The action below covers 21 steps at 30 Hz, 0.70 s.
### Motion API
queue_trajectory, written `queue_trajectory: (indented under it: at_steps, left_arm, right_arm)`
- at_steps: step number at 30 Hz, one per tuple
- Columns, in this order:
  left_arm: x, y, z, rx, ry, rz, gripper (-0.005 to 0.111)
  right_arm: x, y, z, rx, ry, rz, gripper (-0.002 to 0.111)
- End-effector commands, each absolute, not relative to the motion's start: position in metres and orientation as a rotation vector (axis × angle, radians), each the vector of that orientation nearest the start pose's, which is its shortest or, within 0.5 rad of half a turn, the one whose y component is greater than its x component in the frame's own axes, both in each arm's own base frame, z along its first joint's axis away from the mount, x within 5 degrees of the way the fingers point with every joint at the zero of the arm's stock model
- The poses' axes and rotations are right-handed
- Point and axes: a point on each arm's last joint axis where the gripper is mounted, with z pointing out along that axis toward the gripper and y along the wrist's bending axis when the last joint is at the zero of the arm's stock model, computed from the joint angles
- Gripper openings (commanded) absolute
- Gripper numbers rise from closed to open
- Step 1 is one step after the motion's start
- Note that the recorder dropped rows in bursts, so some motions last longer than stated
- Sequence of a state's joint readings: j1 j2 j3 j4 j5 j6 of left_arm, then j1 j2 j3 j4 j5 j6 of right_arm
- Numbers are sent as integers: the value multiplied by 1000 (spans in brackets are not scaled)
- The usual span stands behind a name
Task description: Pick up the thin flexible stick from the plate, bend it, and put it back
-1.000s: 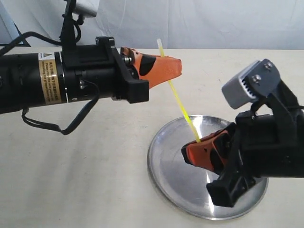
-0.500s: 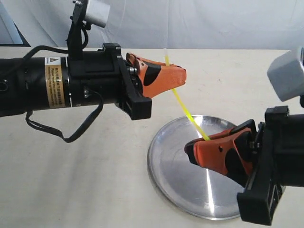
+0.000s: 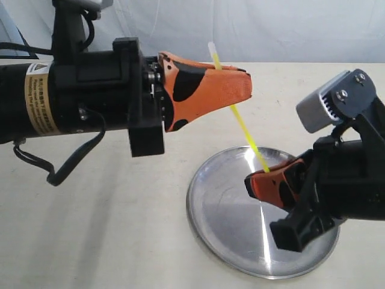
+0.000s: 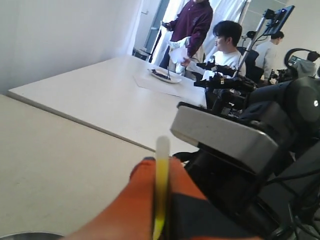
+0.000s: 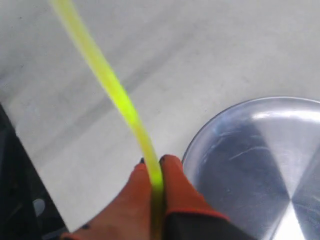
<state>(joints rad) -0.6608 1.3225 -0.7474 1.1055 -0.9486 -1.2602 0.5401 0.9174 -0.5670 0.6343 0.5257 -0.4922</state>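
The thin yellow stick [image 3: 243, 131] hangs in the air above the silver plate [image 3: 222, 211], slanting from upper left to lower right. My left gripper [image 3: 237, 75] is shut on its upper part, the pale tip [image 4: 162, 150] poking out beyond the orange fingers [image 4: 142, 200]. My right gripper [image 3: 264, 174] is shut on the lower end, well above the plate. In the right wrist view the stick [image 5: 117, 97] runs in a slight curve out from between the pads [image 5: 180, 185], with the plate [image 5: 260, 165] beside them.
The plate rests on a pale tabletop [image 3: 120, 229]. A bright glare streak [image 3: 264, 241] crosses the plate's near part. In the left wrist view, people and other equipment [image 4: 225, 45] show beyond a far table.
Both grippers have stayed shut on the stick. The left gripper has moved right and nearer the camera; the right arm has shifted, its wrist camera back in view. The stick sits slightly further right.
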Motion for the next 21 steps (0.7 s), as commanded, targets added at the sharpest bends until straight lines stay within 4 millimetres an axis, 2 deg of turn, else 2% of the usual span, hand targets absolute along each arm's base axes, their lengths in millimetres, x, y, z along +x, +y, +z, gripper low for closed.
queue_trajectory:
  at_steps: [1, 6, 9, 17, 21]
  left_arm:
    - [156, -210, 325, 910, 1379, -1534, 0]
    - [154, -211, 320, 972, 1404, -1506, 0]
    - [160, -211, 314, 972, 1471, -1416, 0]
    - [182, -206, 304, 826, 1629, -1152, 0]
    - [192, -202, 300, 775, 1665, -1019, 0]
  right_arm:
    - [150, 113, 267, -627, 2178, 583, -1]
    - [163, 113, 268, -556, 2116, 533, -1]
    - [165, 113, 268, -548, 2105, 521, -1]
    - [150, 116, 257, -671, 2254, 587, -1]
    - [135, 117, 258, -734, 2321, 698, -1]
